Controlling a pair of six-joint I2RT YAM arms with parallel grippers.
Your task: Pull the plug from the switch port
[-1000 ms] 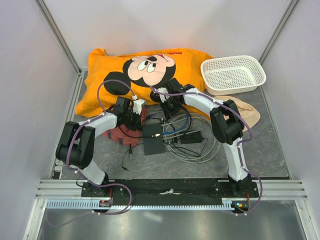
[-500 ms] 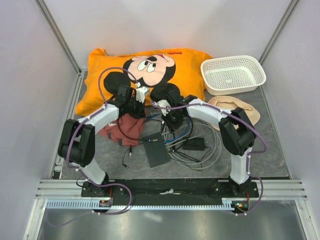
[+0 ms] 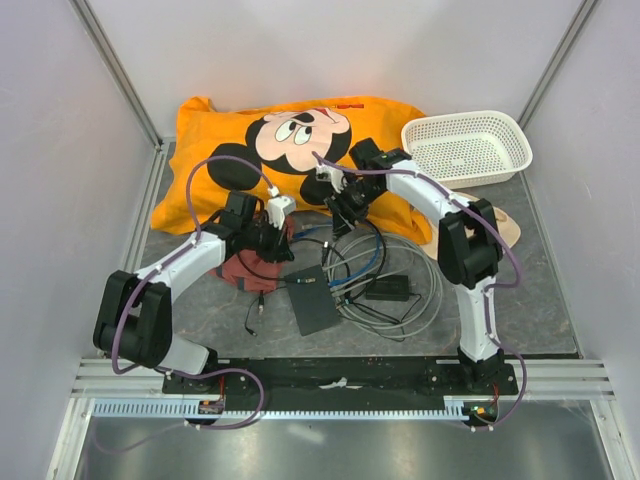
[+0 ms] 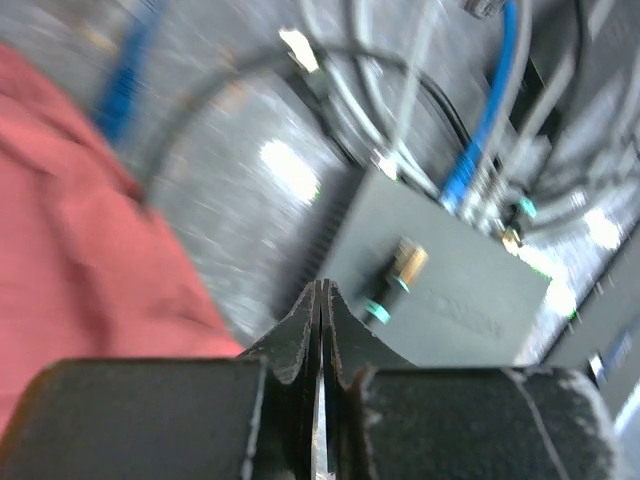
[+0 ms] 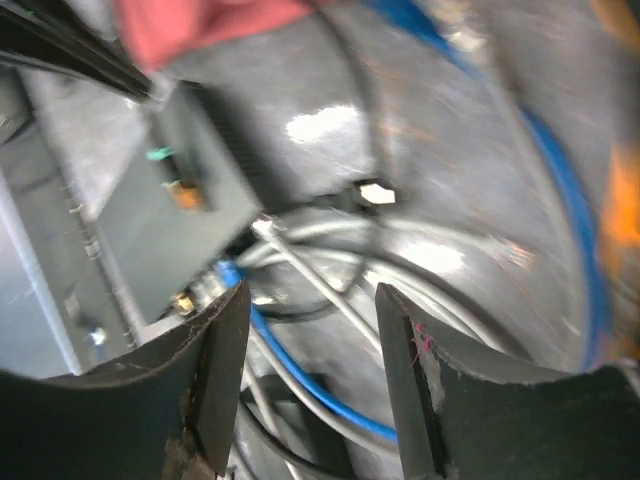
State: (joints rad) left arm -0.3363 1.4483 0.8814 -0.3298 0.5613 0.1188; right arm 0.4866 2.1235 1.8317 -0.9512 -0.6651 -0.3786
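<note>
Grey tabletop [image 3: 560,300] closed in by white walls on three sides. From above, the left gripper [image 3: 277,240] hangs over the red cloth [image 3: 235,272], with the switch [image 3: 312,300] just nearer the bases on bare table. The right gripper [image 3: 345,210] is at the orange pillow's [image 3: 200,130] near edge, with the cable coil [image 3: 410,300] below it. Left wrist: fingers [image 4: 300,330] are pressed together and empty. The switch lies ahead-right, and the blue cable [image 4: 490,130] meets its port edge [image 4: 470,200], which is fairly sharp. Right wrist: the jaws are wide apart and hold nothing, with the switch to their left and the blue cable beneath
</note>
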